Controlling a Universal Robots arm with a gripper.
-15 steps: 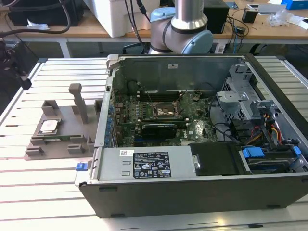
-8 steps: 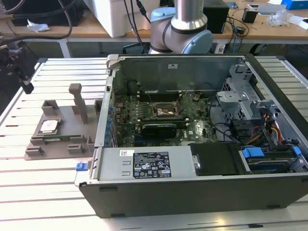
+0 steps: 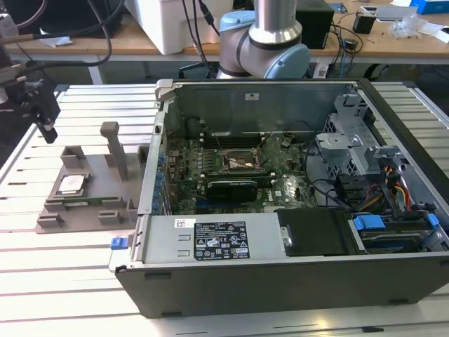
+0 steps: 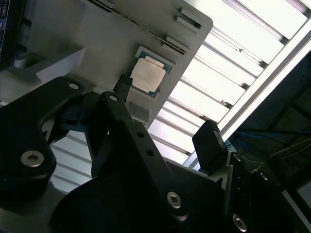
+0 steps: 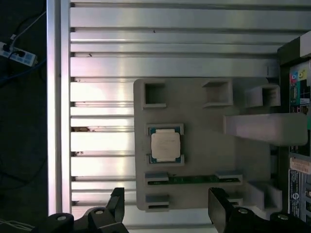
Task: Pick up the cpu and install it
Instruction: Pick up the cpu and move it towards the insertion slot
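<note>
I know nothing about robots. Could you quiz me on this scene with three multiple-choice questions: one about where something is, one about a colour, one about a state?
1. Where does the cpu lie?
A) in a drawer
B) in a recess of the grey fixture
C) on a chair

2. What colour is the cpu's metal top?
A) silver-grey
B) red
C) blue

3. What state is the gripper in?
A) shut on the cpu
B) open, holding nothing
C) shut on a cable

Answers:
1 B, the chip sits flat in a square recess of the fixture.
2 A, its top is pale and metallic in both wrist views.
3 B, the fingers stand apart with nothing between them.
</note>
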